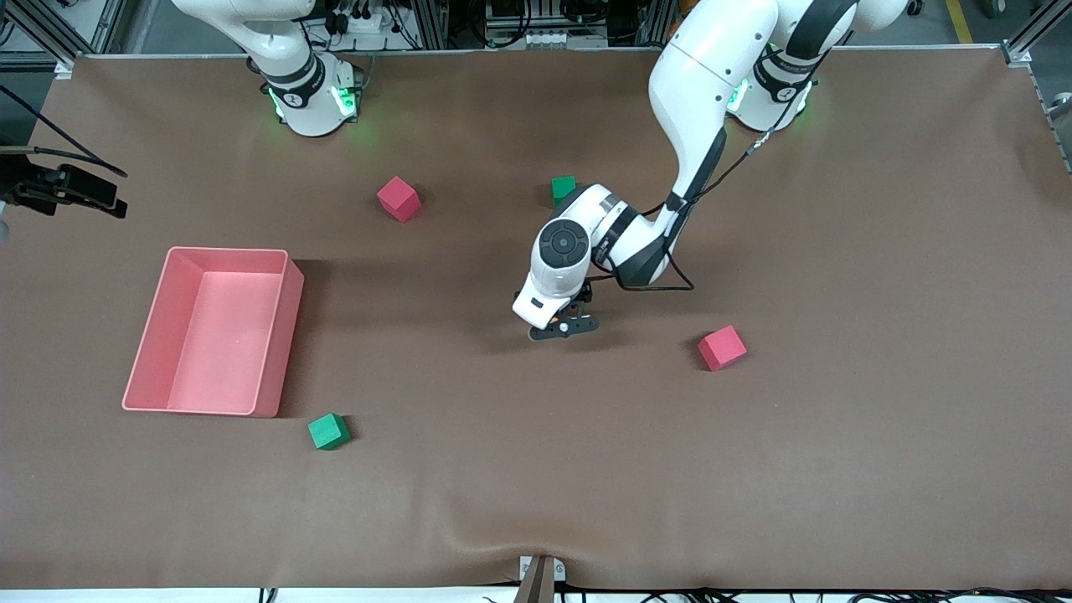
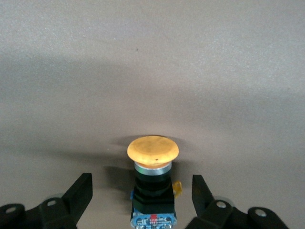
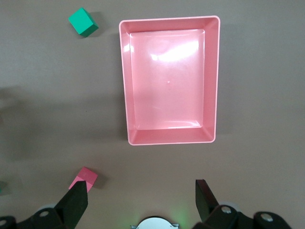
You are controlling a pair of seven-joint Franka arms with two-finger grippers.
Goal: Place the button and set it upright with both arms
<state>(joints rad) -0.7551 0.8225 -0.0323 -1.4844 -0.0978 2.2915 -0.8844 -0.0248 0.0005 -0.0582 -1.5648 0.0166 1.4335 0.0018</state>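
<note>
Button (image 2: pixel 152 164): orange cap, black body, on table mid-area, between spread fingers of left gripper (image 1: pixel 564 328), fingers apart from it, not gripping. Right gripper (image 3: pixel 141 200): fingers spread, empty, high over pink tray (image 1: pixel 277 345). Red cube (image 1: pixel 722 347) near left gripper, toward left arm's end.

The button (image 2: pixel 152 181) lies on the table (image 1: pixel 837 469) between the left gripper's (image 1: pixel 564 327) fingers. A cube (image 1: pixel 722 347) sits beside it toward the left arm's end. The tray (image 1: pixel 283 335) lies toward the right arm's end.
</note>
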